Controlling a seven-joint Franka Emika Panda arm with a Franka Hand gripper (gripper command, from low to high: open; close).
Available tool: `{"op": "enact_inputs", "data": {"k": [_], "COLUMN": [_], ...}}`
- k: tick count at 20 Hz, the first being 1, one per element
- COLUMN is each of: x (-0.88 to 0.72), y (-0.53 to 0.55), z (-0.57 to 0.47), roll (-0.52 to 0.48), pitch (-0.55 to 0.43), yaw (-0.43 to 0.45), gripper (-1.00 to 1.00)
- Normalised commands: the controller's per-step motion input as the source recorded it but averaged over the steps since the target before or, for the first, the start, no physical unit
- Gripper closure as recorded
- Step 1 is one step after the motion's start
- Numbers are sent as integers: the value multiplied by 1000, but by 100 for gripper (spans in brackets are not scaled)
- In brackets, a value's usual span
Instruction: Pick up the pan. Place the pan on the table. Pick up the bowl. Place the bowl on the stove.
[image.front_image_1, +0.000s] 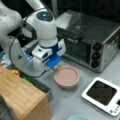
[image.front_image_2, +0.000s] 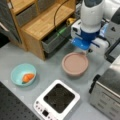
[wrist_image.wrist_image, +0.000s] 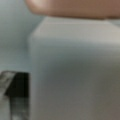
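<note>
In a front view the bowl (image.front_image_2: 23, 74) sits at left on the table (image.front_image_2: 50, 67), the stove (image.front_image_2: 58, 100) at bottom centre. The pan (image.front_image_2: 75, 63) is mid-frame, the gripper (image.front_image_2: 83, 50) at its handle end; its grip cannot be told.

Pinkish-brown pan (image.front_image_2: 75, 63); light grey bench (image.front_image_2: 47, 72).
Teal bowl (image.front_image_2: 23, 74) holds an orange piece (image.front_image_2: 28, 77); white stove (image.front_image_2: 57, 100) has a black centre; blue-and-white pincer (image.front_image_2: 86, 50).
</note>
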Motion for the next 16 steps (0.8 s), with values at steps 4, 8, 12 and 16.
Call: {"op": "enact_inputs", "data": {"k": [4, 8, 12, 16], "x": [-100, -52, -44, -25], "y": [-21, -20, 12, 52], "z": [-159, -156, -132, -144], "roll": [-136, -169, -166, -146], "pitch": [-62, -86, -73, -90], "yaw": [189, 195, 156, 118], "gripper": [100, 100, 100, 100]}}
